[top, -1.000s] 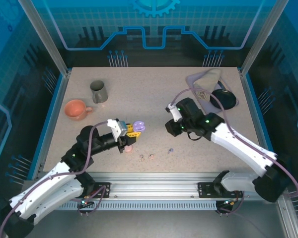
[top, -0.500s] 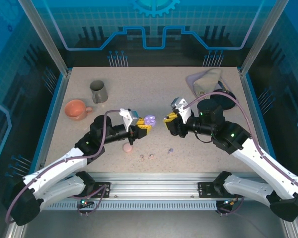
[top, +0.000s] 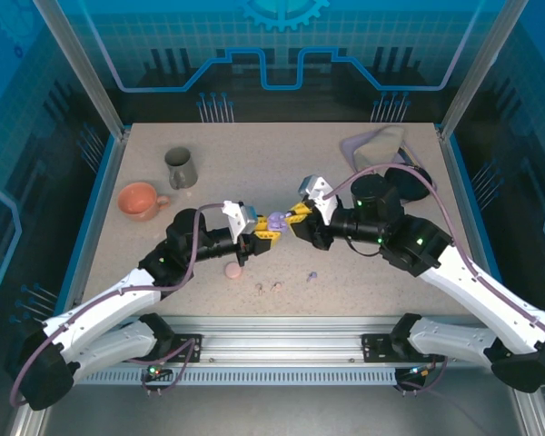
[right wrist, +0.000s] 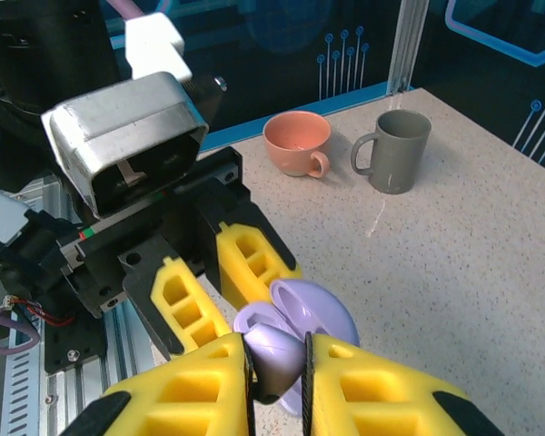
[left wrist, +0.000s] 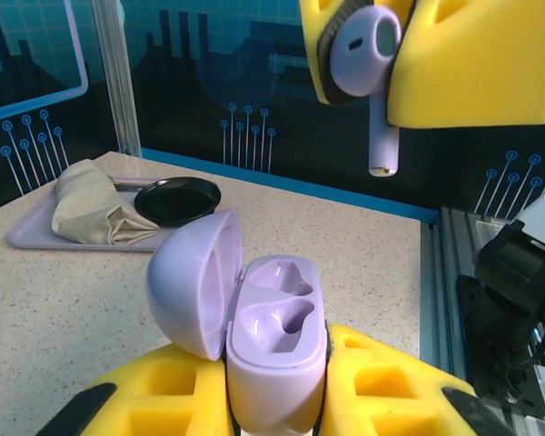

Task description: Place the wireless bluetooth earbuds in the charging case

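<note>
The left tool [top: 269, 227] was clenched on the base of the lavender case [left wrist: 274, 350]. Its lid [left wrist: 193, 282] stood swung open to the left in the left wrist view, and both moulded wells were empty. The right tool [top: 291, 218] was clenched on a lavender bud [left wrist: 368, 41], gripped by its head between yellow fingers [left wrist: 477, 54]. The stem hung down, above the case and apart from it. In the top view the two tools met almost tip to tip over the middle of the counter [top: 254, 154]. The right wrist view showed the bud just in front of the open lid. On the counter near the left tool lay a pink case [top: 233, 270]. To its right were two beige buds [top: 259, 287], side by side, and further right a second lavender bud [top: 312, 273], small and hard to make out. At the far left stood a pink cup [top: 138, 200] and a grey mug [top: 181, 168], near each other but apart. At the far right a tray [left wrist: 27, 238] carried a folded cloth [left wrist: 91, 213] and a black dish [left wrist: 177, 200].
</note>
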Tool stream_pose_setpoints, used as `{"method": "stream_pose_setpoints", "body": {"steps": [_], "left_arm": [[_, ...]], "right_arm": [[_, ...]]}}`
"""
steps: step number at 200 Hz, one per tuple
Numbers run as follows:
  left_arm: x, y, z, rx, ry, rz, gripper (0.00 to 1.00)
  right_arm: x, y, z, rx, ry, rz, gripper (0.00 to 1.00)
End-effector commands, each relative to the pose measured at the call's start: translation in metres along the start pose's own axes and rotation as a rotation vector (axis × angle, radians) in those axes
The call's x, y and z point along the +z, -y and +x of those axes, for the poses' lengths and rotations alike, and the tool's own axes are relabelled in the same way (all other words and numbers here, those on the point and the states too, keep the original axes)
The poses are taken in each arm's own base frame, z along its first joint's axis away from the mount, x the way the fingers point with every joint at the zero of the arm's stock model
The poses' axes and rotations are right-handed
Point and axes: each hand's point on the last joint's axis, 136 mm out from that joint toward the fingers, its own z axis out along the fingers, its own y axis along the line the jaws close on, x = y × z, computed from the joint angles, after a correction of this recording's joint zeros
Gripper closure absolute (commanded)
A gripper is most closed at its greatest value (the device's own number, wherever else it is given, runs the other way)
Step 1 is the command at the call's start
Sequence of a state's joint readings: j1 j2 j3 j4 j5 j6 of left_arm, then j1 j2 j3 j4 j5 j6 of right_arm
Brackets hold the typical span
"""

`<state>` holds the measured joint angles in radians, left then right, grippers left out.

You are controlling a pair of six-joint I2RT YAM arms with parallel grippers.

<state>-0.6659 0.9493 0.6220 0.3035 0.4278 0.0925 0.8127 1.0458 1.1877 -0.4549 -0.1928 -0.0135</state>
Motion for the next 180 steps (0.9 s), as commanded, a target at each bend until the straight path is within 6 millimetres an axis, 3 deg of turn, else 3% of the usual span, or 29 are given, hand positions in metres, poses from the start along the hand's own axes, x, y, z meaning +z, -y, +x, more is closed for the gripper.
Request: {"method": "stream_pose_setpoints", "body": {"steps": [1,61,180], "left_arm": [[0.001,0.009,-0.019,0.073,0.034,0.041,0.99],[0.001,0.011,-0.021,0.072,0.034,0.051,0.99],[0.003,0.009,-0.020,0.068,0.029,0.046,0.99]], "right_arm": [[0.004,-0.003,-0.006,-0.049,-0.008,0.004,0.80],[0.017,-0.001,0.000,-0.071,-0.056,0.013,0.80],[0.023,-0.006,0.013,-0.056,-0.101,-0.018,0.80]]}}
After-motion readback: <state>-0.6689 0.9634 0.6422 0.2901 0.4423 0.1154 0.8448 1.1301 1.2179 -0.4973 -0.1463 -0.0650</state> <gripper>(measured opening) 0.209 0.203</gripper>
